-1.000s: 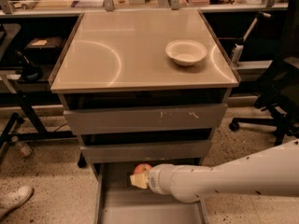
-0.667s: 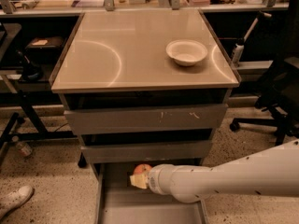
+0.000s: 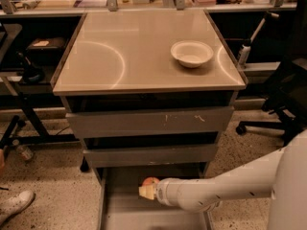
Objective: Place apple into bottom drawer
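Apple point(image 3: 150, 180) is sitting clenched in the gripper point(image 3: 147, 190), with the bottom drawer point(image 3: 122, 206) lying open beneath it, so lowering closer before releasing is looking wise.

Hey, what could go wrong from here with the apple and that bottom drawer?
The apple is at the tip of the gripper, far back in the bottom drawer, just under the middle drawer front. First risk: if the arm rises while pulling out, it may knock that front. Second risk: the round apple may roll across the flat floor once let go.
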You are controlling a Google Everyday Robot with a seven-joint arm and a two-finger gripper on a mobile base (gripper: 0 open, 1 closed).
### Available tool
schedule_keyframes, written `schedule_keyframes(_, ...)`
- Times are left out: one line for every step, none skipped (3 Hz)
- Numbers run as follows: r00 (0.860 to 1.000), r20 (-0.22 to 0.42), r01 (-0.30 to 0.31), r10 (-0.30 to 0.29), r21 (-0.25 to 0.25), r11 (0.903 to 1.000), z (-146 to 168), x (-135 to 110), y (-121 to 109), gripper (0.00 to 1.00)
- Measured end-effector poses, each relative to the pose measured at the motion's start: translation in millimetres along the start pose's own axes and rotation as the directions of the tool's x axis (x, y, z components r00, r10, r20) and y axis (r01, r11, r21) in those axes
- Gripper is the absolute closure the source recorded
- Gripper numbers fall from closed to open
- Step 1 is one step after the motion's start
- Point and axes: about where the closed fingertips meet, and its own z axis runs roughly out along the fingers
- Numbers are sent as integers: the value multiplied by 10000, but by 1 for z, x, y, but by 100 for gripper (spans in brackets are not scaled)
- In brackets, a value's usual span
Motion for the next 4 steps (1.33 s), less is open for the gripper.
schedule_keyframes(9987, -195, -468, 468, 18, 9989, 27, 20, -30, 100)
schedule_keyframes(9948, -604, -827, 817, -138, 9965, 58, 42, -51, 100)
schedule_keyframes(9948, -604, -827, 818, -139, 9965, 58, 42, -51, 100)
schedule_keyframes(9878, -766, -1389, 1355, -412, 9895, 77, 64, -60, 100)
